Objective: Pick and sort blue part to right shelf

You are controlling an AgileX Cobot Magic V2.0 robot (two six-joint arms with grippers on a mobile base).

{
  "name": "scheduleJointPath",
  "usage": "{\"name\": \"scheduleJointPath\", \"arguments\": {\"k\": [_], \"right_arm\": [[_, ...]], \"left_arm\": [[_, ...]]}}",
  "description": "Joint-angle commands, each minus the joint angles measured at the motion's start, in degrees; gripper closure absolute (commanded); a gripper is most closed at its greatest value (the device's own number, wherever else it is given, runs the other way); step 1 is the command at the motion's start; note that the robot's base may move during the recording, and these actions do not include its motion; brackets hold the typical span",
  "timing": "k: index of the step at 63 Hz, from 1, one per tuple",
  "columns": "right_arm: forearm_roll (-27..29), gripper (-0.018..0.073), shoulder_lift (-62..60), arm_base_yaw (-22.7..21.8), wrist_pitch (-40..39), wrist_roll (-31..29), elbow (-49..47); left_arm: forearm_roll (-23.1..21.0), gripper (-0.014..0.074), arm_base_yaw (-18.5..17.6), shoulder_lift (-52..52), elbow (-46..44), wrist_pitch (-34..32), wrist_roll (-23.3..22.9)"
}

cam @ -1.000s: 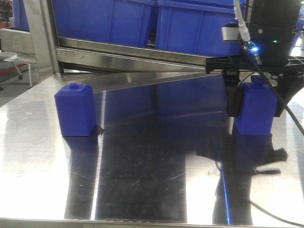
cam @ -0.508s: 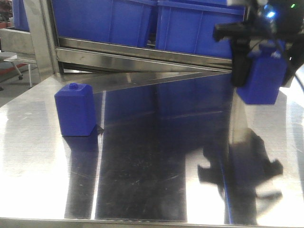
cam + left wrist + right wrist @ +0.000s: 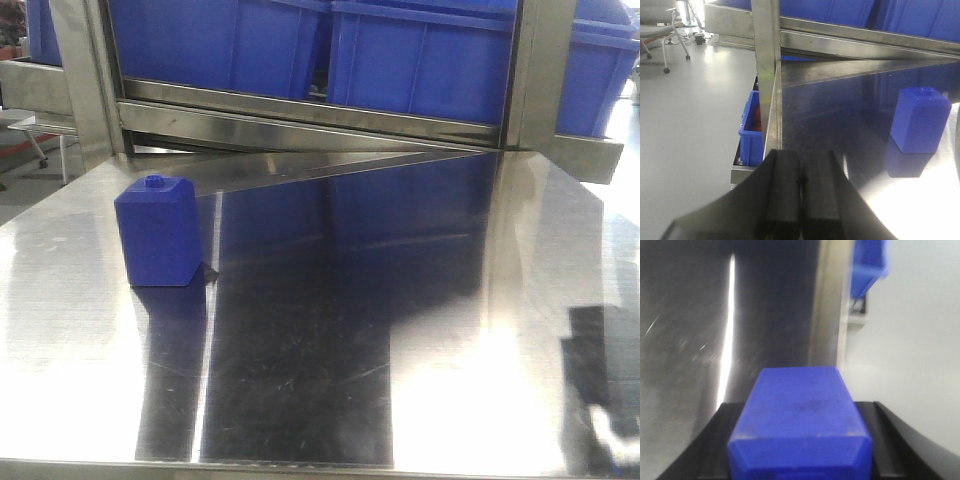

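In the right wrist view my right gripper [image 3: 800, 407] is shut on the blue part [image 3: 801, 432], which fills the gap between the black fingers [image 3: 715, 445], above the steel table's edge and the floor. Neither shows in the front view. The right shelf [image 3: 300, 108] stands behind the table with large blue bins [image 3: 420, 60]. My left gripper [image 3: 801, 192] is shut and empty, low over the table's left side. A squatter blue block with a tiny stud [image 3: 160, 232] stands on the table's left; it also shows in the left wrist view [image 3: 920, 120].
The shiny steel table [image 3: 350, 330] spans the front view, with a dark shadow at its lower right [image 3: 600, 390]. A small blue bin [image 3: 752, 132] sits below the table's left edge. A chair [image 3: 660, 30] stands on the grey floor far left.
My right gripper lifted the blue part off the table's right side and rose out of the front view. The squat block and left gripper have not moved.
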Motion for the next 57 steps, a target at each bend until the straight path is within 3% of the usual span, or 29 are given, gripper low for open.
{"name": "scheduleJointPath", "arguments": {"k": [1, 21, 57], "right_arm": [[0.8, 0.0125, -5.3, -2.2, -10.8, -1.6, 2.7], [0.8, 0.0125, -18.8, -2.9, -27.1, -1.6, 15.3], [0.8, 0.0125, -49.4, -2.9, -26.1, -1.6, 27.4]], "left_arm": [[0.0, 0.0472, -0.1, -1.4, 1.4, -4.8, 0.0], [0.0, 0.0472, -0.1, -1.4, 1.4, -4.8, 0.0], [0.0, 0.0472, -0.1, -1.4, 1.4, -4.8, 0.0]]}}
